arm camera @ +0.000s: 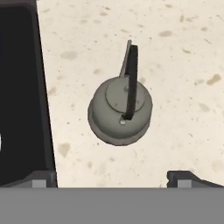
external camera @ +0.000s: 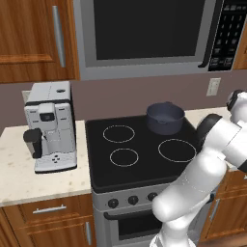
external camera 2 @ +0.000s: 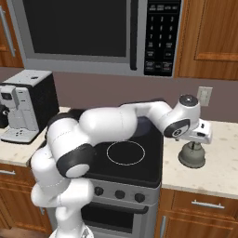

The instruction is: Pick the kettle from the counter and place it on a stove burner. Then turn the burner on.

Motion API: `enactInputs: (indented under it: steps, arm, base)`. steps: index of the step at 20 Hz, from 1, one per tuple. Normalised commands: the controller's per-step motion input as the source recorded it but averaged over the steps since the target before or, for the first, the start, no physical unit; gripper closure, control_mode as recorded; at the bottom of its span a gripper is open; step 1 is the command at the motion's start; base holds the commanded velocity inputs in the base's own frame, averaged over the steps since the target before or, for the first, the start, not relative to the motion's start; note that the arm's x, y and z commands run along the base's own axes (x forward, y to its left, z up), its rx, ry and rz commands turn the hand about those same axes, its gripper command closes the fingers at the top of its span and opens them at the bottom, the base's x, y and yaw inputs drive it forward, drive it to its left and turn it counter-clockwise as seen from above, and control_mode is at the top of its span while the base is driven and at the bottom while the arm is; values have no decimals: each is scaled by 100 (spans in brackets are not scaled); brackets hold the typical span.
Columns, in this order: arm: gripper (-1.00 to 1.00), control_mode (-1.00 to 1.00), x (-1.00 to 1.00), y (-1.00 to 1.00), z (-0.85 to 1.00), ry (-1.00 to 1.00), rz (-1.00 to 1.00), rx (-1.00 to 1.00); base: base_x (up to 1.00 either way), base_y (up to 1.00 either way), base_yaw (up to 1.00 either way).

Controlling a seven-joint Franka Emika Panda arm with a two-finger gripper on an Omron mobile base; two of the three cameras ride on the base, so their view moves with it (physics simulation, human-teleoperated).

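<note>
The white arm bends up from its base and reaches far out to the robot's right side. The wrist turns down at the end. The gripper (arm camera: 111, 177) points straight down, with its two fingers spread wide apart, holding nothing.

the arm (external camera 2: 116, 123) hides most of the pot (external camera 2: 148, 126) in the right base view; the coffee machine (external camera 2: 21, 107) is cut off at the left edge.

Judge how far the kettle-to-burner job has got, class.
Nothing is finished: the kettle sits on the counter right of the cooktop. In hand: the open gripper hovers directly above it. Left: grasp it, set it on a stove burner, whose centre is black, then turn that on.
</note>
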Motion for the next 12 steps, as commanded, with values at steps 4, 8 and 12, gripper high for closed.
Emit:
enactInputs:
  steps: [4,8,12]
  arm:
    - [-100,-100,17,-20,-13,0,0,0]
    - [-100,-100,26,-14,-20,0,0,0]
    - [-100,-100,33,-8,-27,0,0,6]
  base:
    - [0,0,0]
    - [0,0,0]
    - [0,0,0]
